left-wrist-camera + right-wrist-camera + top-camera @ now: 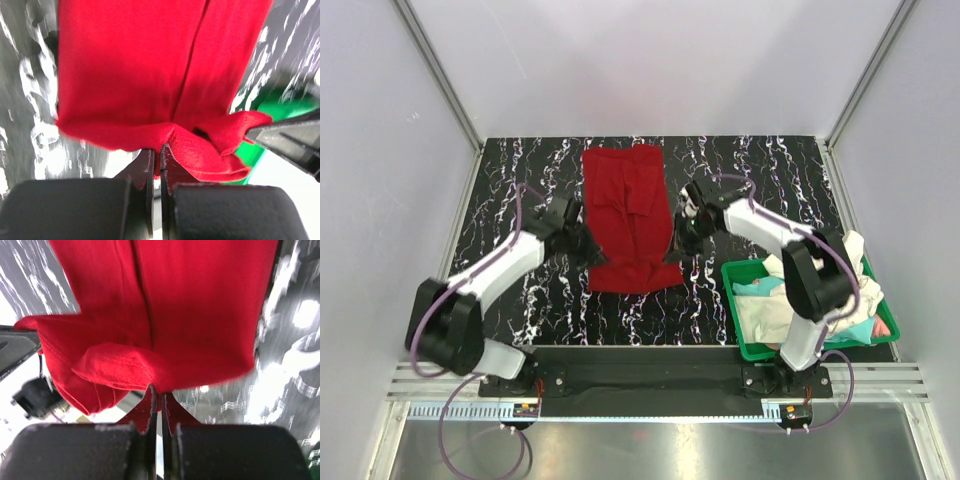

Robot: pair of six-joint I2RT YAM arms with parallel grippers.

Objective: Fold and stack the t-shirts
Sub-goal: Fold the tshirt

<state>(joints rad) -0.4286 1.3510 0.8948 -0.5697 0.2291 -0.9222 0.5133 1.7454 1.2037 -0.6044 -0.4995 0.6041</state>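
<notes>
Starting on the left: the left gripper [588, 250] is raised above the table, holding up the near left corner of the red t-shirt [630, 215]; in the left wrist view its jaws are pressed together with the red hem nipped right at the tips, so that is a firm pinch on the cloth; the hem bunches up and curls into a fold just above the fingers; moving to the middle, the shirt lies lengthwise on the black marbled table [510, 180], narrow at the far end, wider and rumpled at the near end, with a crease running down its length; and on its right side, the right gripper [675, 245] meets the near right corner; in the right wrist view those jaws are closed too, red fabric caught between them, and a loose flap of the shirt bulges out just beside the tips; both arms reach in from either side, gripping opposite corners of the same near edge; further right, the green bin [732, 300] sits at the near right of the table, well apart from the red shirt; inside it a cream-white shirt [765, 318] is heaped, a teal shirt [756, 287] shows at the far left of the pile, and a pinkish shirt [882, 327] peeks out at the right rim
</notes>
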